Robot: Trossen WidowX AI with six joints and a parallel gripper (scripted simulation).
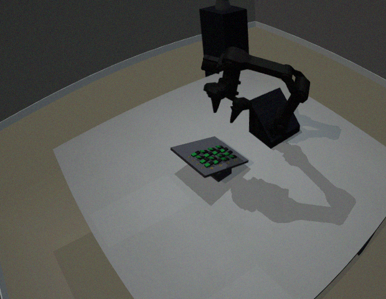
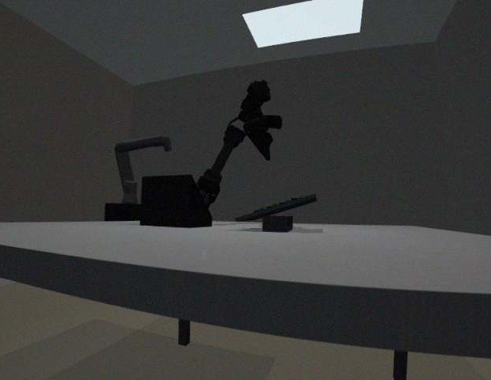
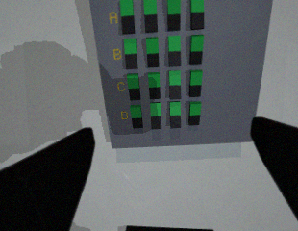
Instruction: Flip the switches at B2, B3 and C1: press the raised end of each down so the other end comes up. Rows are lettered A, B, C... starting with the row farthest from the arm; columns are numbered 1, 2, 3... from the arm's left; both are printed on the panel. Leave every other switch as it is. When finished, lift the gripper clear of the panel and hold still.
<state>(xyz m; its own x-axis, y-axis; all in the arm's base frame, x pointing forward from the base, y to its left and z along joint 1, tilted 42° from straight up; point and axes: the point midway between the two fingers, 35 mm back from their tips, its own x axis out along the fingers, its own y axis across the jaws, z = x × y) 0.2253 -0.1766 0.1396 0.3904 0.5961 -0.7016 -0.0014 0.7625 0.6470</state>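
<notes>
Sixteen rocker switches are sitting in four lettered rows on the tilted panel [image 1: 187, 151], resting on the counter [image 1: 129, 205] below the gripper [image 1: 225, 111], whose fingers are hanging spread wide, pinching nothing. These switches are probably behaving as stiff, snap-action rockers, so B2 [image 3: 152, 52], B3 [image 3: 174, 50] and C1 [image 3: 134, 87] are calling for one fingertip pressing the raised end, not a grasp.

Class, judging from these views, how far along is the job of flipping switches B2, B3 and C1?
Nothing looks done yet: in the wrist view, B2, B3 and C1 look just like the other switches on the panel. In hand: the open hand hangs well above the panel, touching nothing. Left: all three presses, then lifting clear and holding still.
</notes>
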